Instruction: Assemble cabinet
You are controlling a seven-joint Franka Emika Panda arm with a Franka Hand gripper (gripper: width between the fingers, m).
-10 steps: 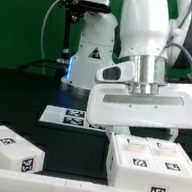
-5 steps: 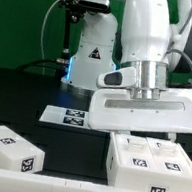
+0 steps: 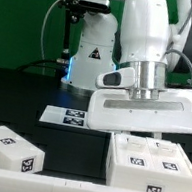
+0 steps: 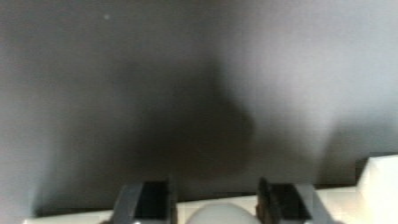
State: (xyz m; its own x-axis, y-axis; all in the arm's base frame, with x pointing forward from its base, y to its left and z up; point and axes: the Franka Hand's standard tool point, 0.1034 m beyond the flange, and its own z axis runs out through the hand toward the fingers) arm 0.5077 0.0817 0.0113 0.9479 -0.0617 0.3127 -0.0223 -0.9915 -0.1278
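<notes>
The cabinet's white box body [image 3: 153, 169], tagged on top and front, stands at the exterior view's lower right. The arm's wide white hand [image 3: 147, 111] hangs at a slant onto the body's top rear edge, and its fingers are hidden there. In the wrist view my gripper [image 4: 215, 186] shows two dark fingers standing narrow, with a rounded white cabinet piece [image 4: 217, 214] filling the gap between them. That view is blurred. A second white tagged cabinet box piece [image 3: 9, 148] lies at the exterior view's lower left.
The marker board [image 3: 72, 117] lies flat on the black table behind the parts, in front of the robot's base [image 3: 91, 53]. A pale edge [image 4: 382, 185] shows at the side of the wrist view.
The hand has sunk a little onto the cabinet body and barely shifted sideways. The left box piece and marker board have not moved.
</notes>
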